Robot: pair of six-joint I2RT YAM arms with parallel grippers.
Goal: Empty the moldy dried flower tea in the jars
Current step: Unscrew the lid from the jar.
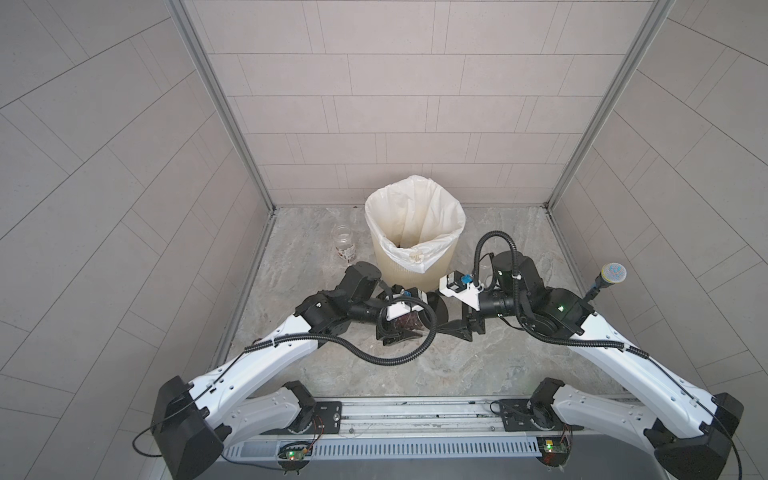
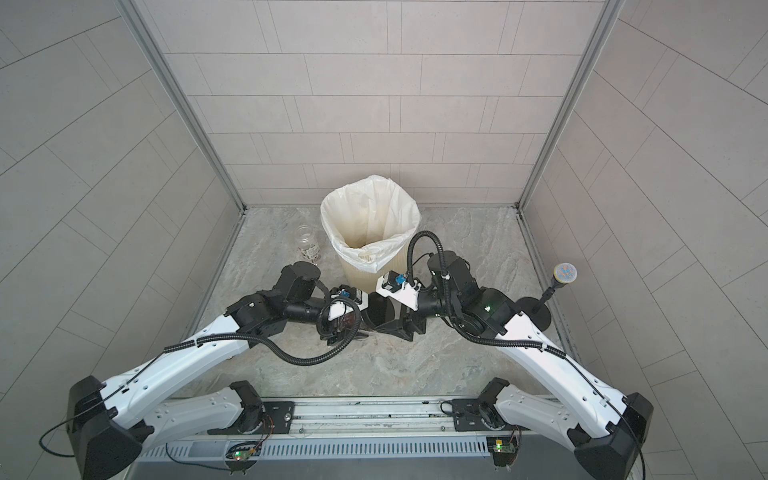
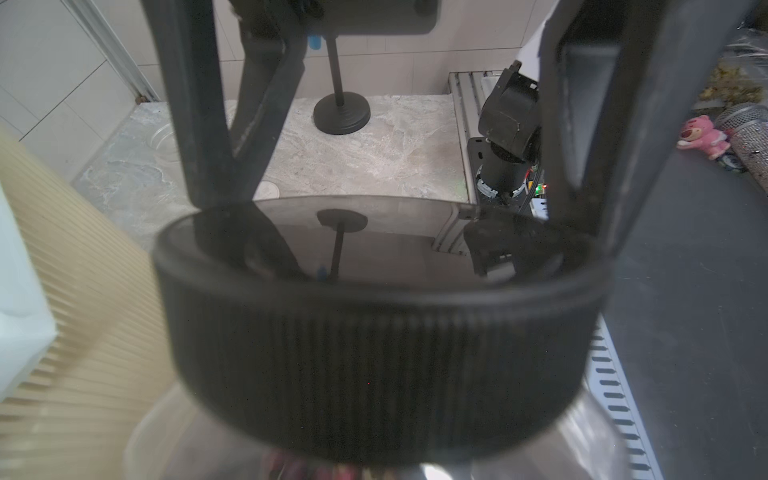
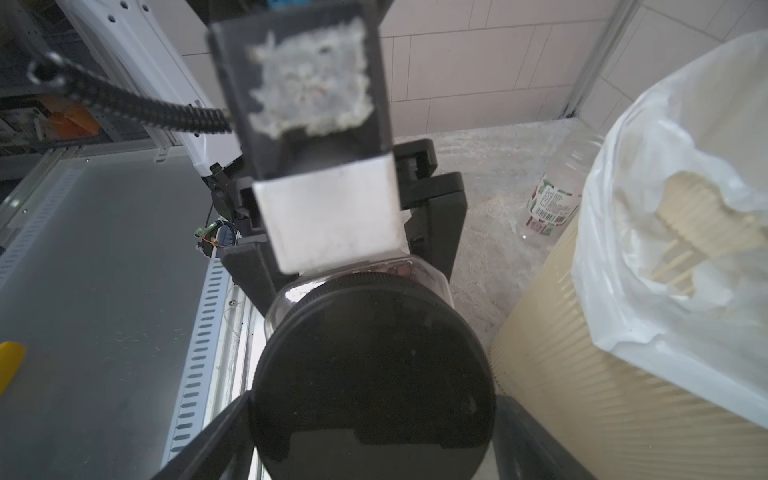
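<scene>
Black lid (image 4: 374, 382) caps jar (image 4: 432, 277), bin (image 4: 582, 374) just beside.

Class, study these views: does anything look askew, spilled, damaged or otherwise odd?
Yes. The white liner sits unevenly on the ribbed bin. At the near rim it sags and bunches, and the bin's ribbed edge seems to show through there.

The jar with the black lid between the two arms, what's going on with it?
The left gripper holds the squat jar on its side just in front of the cream bin, with dark dried tea still inside. The right gripper has its fingers on either side of the black lid, apparently gripping it to unscrew it; the lid is still on. A labelled jar stands open beside the bin and looks empty.
</scene>
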